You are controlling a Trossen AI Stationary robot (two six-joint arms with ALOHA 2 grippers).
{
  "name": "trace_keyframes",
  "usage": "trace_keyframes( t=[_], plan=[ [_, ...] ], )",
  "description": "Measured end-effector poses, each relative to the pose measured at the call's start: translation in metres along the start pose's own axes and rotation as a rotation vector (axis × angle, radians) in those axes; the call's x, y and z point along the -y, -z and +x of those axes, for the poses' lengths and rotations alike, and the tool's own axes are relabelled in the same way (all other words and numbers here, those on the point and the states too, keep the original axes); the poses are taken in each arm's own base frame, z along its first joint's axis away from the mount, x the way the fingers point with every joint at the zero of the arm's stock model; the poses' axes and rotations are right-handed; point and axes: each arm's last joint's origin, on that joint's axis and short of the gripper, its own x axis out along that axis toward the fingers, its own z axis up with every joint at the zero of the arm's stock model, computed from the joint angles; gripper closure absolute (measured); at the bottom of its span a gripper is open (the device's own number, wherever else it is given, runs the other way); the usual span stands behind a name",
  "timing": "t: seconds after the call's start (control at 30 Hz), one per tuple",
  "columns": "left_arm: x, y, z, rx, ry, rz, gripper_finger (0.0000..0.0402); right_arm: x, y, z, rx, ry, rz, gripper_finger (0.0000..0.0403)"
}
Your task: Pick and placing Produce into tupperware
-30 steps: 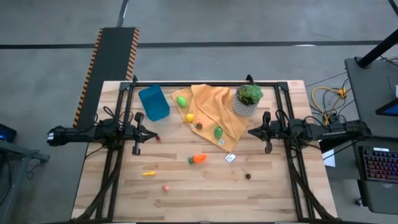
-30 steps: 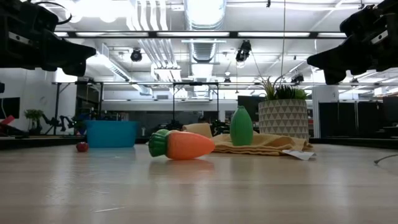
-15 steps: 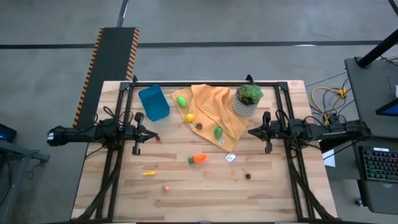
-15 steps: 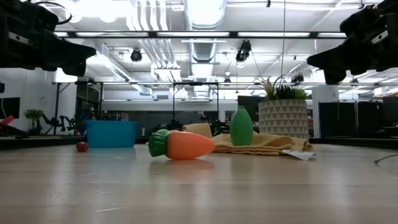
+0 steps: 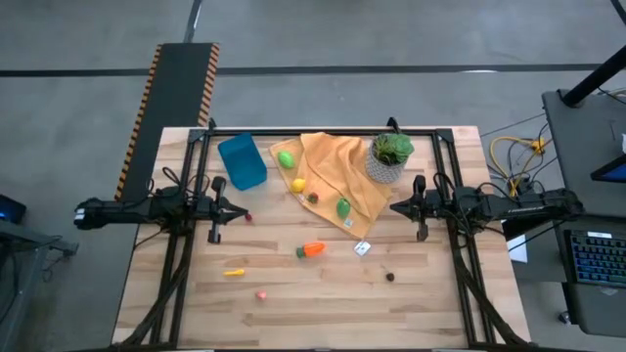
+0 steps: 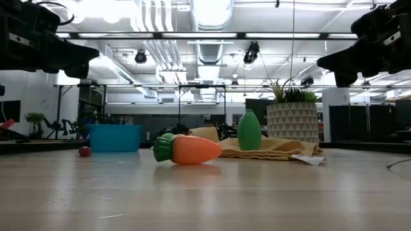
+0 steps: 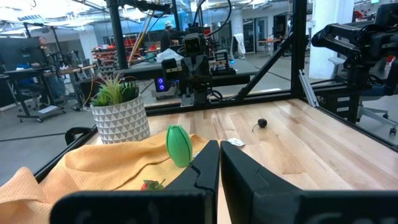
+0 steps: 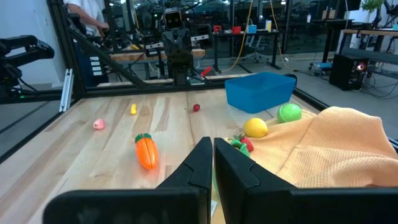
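Near edge: your pink piece [image 5: 261, 293] and brown piece [image 5: 390, 277] sit closest on the worktop [image 5: 323, 313], well apart.
Yellow piece [image 5: 234, 273]: just past the pink one, left side.
Carrot [image 5: 311, 249]: mid-worktop, lying on its side, nothing touching it.
Left hand [image 5: 238, 209]: parked at the left edge, fingers together, holding nothing, a tiny red piece [image 5: 248, 218] just beside the tip.
Right hand [image 5: 395, 206]: same deal on the right edge, fingers together, empty.
Cloth [image 5: 333, 176]: you've got a green pod [image 5: 343, 207], a lemon [image 5: 299, 185] and a lime [image 5: 286, 158] on or at its edge.
Plant [image 5: 389, 156]: sits at the cloth's far right corner.
Tub [image 5: 242, 160]: far left, blue, just beside the lime; can't tell if anything's inside.
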Motion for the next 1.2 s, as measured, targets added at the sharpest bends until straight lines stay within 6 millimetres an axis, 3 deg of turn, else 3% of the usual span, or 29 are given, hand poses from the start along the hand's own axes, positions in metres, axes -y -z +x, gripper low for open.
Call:
trace_keyframes(
  t=[1.2],
  plan=[
    [-0.0018, -0.0063, -0.0002, 0.062, -0.045, -0.001, 0.0402, 0.0000, -0.0001, 0.0000, 0.001, 0.000, -0.039, 0.0394]
  ],
)
